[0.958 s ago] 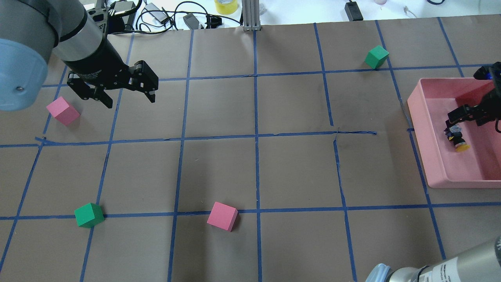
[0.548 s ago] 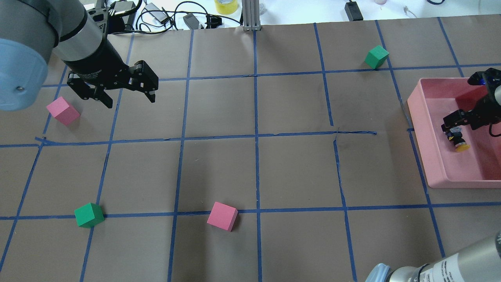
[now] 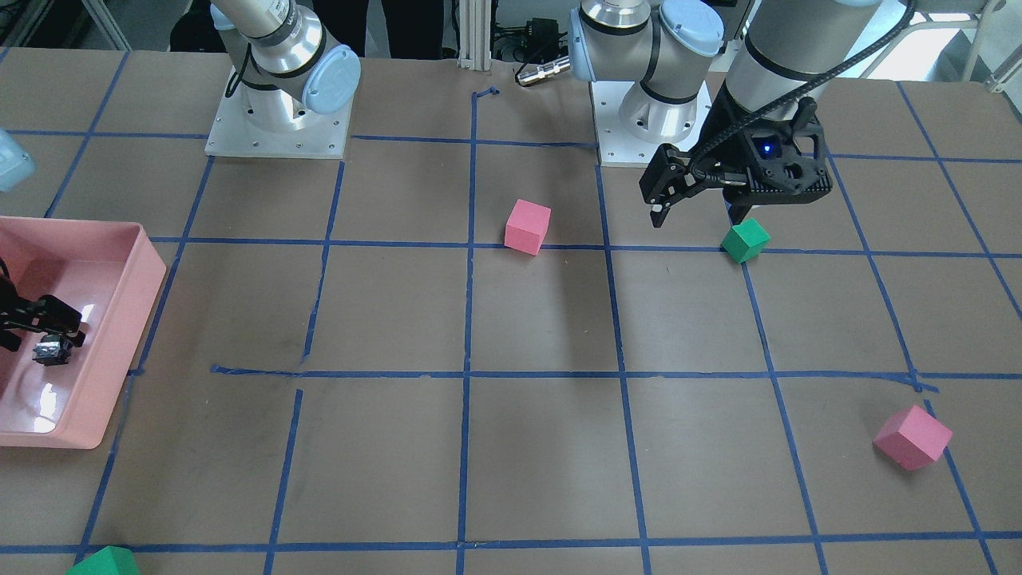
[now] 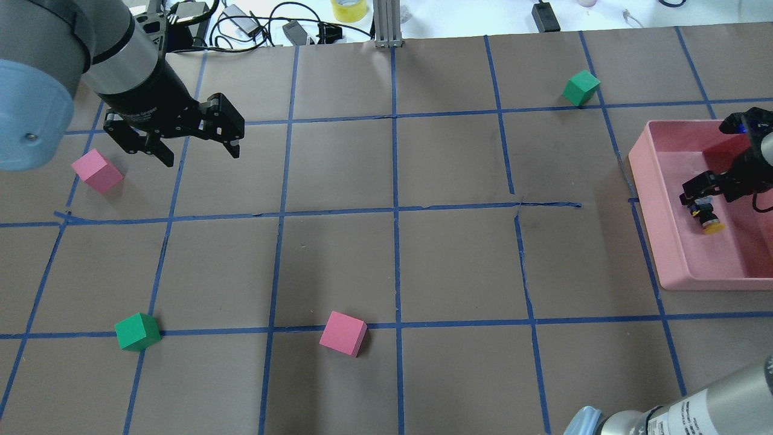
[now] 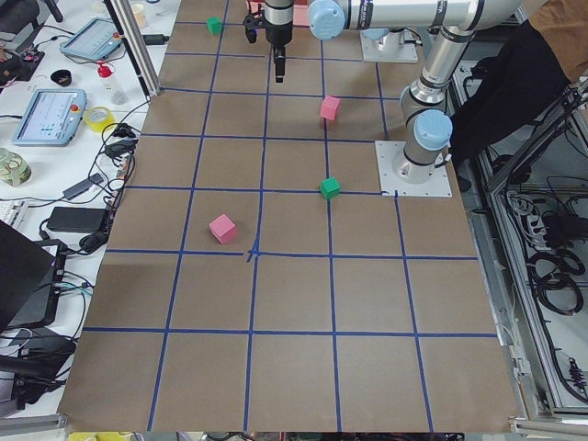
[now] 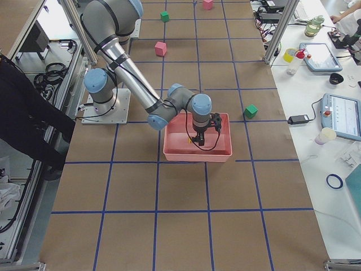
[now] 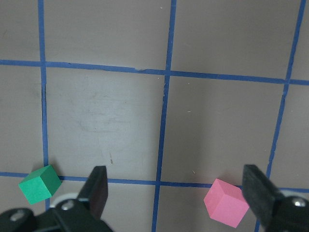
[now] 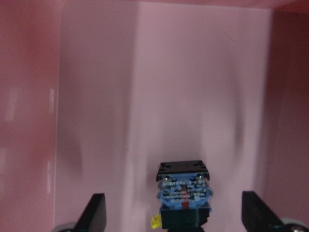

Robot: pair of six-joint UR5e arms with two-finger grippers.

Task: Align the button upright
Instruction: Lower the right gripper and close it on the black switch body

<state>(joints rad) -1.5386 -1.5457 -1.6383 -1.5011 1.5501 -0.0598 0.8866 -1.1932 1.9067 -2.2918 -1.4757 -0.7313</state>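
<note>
A brown paper-covered table (image 4: 459, 266), ruled into squares by blue tape, fills most views. The grey-and-silver left arm (image 4: 121, 66) comes in over its far left part. The black two-finger left gripper (image 4: 201, 158) hangs in the air above bare paper with its fingers spread wide and nothing between them. It is near one pink foam cube (image 4: 96, 171) but clear of it. At the table's right edge sits a shallow pink plastic rectangular tray (image 4: 718, 279), and the right arm reaches down into it. The right gripper (image 8: 175, 195) is low inside the tray. In its wrist view both fingers (image 8: 96, 212) stand far apart at the frame's edges and touch nothing, so it grips nothing. Four foam cubes lie well apart on the paper. Besides the pink one by the left gripper, a second pink cube (image 4: 343, 333) sits on a tape line near the front centre. A green cube (image 4: 137, 331) sits at the front left, and another green cube (image 4: 581, 87) sits at the far right, just beyond the tray. The small push-button with a round yellow cap, black collar and silvery-grey block base (image 4: 706, 217) is inside the tray, in the gap between the right gripper's parted fingers. It is not upright: its cap points sideways toward the tray's near wall and its terminal end faces the wrist camera. It appears to rest on the tray floor, though the views are too small to be sure.
</note>
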